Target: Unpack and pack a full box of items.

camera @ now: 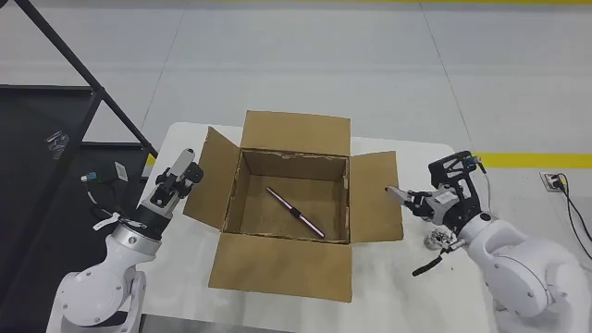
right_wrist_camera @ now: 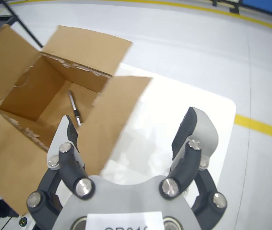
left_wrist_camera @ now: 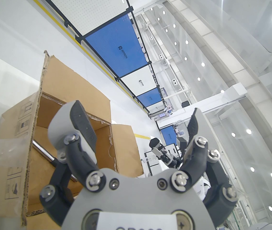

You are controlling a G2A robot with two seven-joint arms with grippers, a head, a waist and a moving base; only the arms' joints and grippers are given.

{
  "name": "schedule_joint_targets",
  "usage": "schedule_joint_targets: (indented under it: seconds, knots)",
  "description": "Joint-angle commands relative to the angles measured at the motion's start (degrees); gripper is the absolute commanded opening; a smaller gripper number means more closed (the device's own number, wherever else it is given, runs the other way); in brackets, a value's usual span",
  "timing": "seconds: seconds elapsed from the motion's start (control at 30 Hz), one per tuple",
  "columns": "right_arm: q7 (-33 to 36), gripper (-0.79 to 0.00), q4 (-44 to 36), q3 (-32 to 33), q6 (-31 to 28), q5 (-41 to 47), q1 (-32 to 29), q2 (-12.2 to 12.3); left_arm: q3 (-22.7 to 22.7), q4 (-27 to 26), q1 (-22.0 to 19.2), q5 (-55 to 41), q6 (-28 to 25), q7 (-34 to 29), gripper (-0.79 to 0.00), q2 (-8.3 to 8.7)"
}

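**A:** So, where is everything?

**B:** The cardboard box (camera: 282, 266) sits mid-frame in the top view on the white tabletop (camera: 407, 287), with all four flaps folded out. One slim dark rod (camera: 296, 212) lies flat on the box floor, running diagonally from upper left to lower right.

**A:** And the claws?

**B:** The left claw (left_wrist_camera: 136, 118) hangs at the left of the frame, just beside the left flap. Its jaws are spread wide and hold nothing. The right claw (right_wrist_camera: 129, 118) is at the right, past the right flap, equally wide and empty.

**A:** What's the step in hand?

**B:** Probably lifting the rod out. I'd come straight down through the open top, clear of the flaps, and turn the wrist so the jaws close across the rod rather than along it. Pinching near its middle should bring it up level.

**A:** Any writing?

**B:** There are handling pictograms (left_wrist_camera: 23, 123) on a flap in the left wrist view. A white sticker (left_wrist_camera: 131, 220) on each claw's base is cut off by the lower edge. The wall panels (left_wrist_camera: 124, 53) behind carry a logo.
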Motion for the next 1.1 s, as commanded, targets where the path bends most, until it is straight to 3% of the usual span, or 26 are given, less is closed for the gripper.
schedule_joint_targets:
  seconds: [0.0,0.23,0.53,0.83,0.97,1.07]
  knots:
    - [2.1,0.0,1.0,-5.9,-2.0,0.6,4.7,-0.2,-0.3,-0.4,0.7,-0.2,-0.3,1.1,0.0,0.02]
    - [9.0,0.0,16.3,-27.9,-2.5,1.7,24.0,-3.2,-3.1,-1.5,4.1,-1.6,-1.3,3.7,0.0,0.21]
    - [6.0,0.0,45.7,-50.7,1.9,6.5,42.5,-11.6,-4.4,-2.2,5.8,-2.0,-1.6,4.9,0.0,0.31]
    - [0.7,0.0,68.0,-60.5,4.4,8.5,49.5,-19.9,-4.4,-2.2,5.8,-2.0,-1.6,4.9,0.0,0.31]
    - [-0.2,-0.148,74.3,-62.6,5.3,8.2,50.9,-22.8,-4.4,-2.2,5.8,-2.0,-1.6,4.9,0.0,0.31]
    - [-1.2,-0.194,79.0,-63.6,6.2,7.5,51.6,-24.6,-4.4,-2.2,5.8,-2.0,-1.6,4.9,0.0,0.31]
